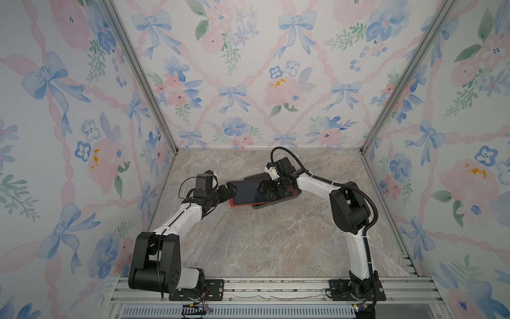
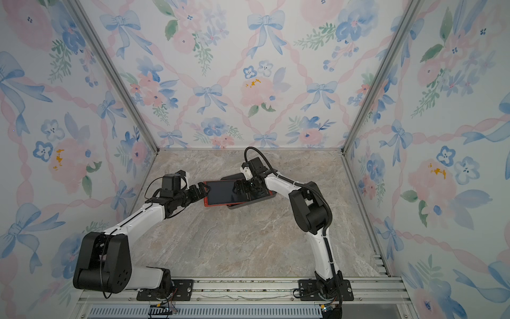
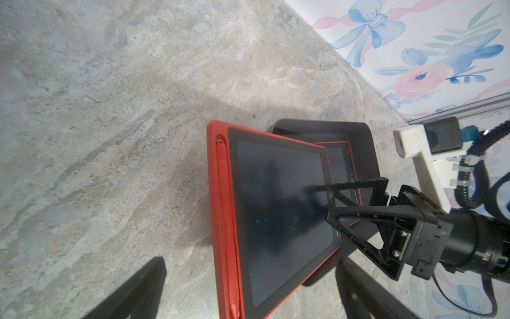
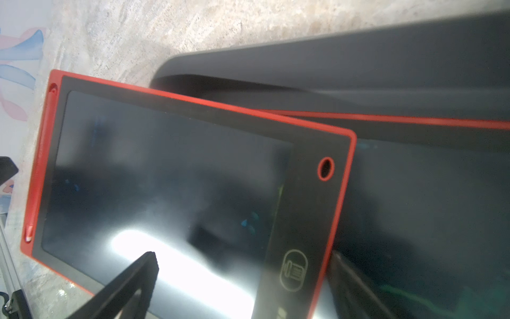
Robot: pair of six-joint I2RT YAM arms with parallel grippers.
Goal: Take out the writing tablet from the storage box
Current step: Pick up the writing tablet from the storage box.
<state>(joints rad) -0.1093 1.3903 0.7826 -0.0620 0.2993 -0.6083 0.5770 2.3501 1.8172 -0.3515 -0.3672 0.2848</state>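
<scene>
Left wrist | writing tablet [image 3: 276,207] overhangs storage box [image 3: 367,143] rim | left jaws spread | right jaws spread | tabletop [image 3: 110,110] alongside

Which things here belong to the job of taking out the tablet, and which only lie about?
In the job: top tablet, partly out of the box; left gripper, open; right gripper, open.
Lying about: second tablet, in the box; stylus, in the top tablet's slot.

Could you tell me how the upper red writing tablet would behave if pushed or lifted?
The upper writing tablet looks thin and rigid, likely lifting without sagging. Its glossy screen seems slippery. Resting across the storage box rim, it may pivot.
</scene>
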